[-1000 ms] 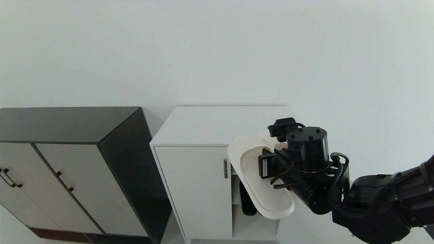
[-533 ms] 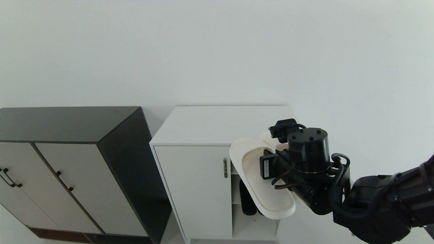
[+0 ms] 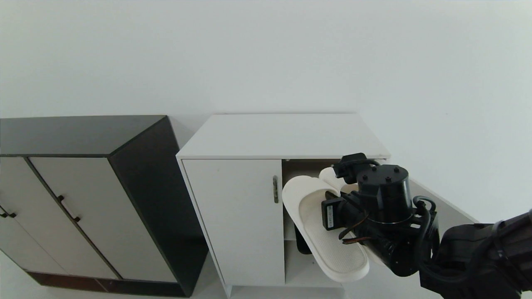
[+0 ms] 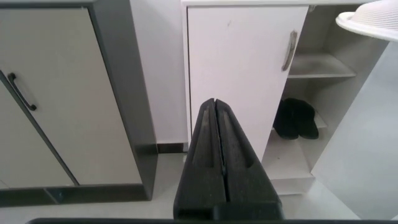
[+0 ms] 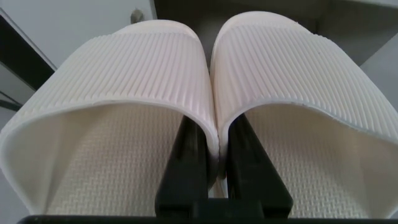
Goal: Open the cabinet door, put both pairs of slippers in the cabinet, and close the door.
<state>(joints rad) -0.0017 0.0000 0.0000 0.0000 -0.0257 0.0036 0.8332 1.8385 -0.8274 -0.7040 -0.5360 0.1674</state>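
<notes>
While the pair of cream ribbed foam slippers [image 3: 328, 236] hangs before the open right half of the white wooden cabinet [image 3: 232, 207], pinched by inner edges in the clamped right tool [image 5: 214, 149], a sole could catch the shelf [image 4: 317, 65] and slip free; the left tool [image 4: 216, 143] is closed, empty.

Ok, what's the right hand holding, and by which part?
The right hand holds the pair of white slippers, one finger under each strap, pinching their touching inner sides together. The left hand is shut on nothing.

White wall [image 3: 266, 54]; dark 3-door cabinet [image 3: 95, 203] left.
</notes>
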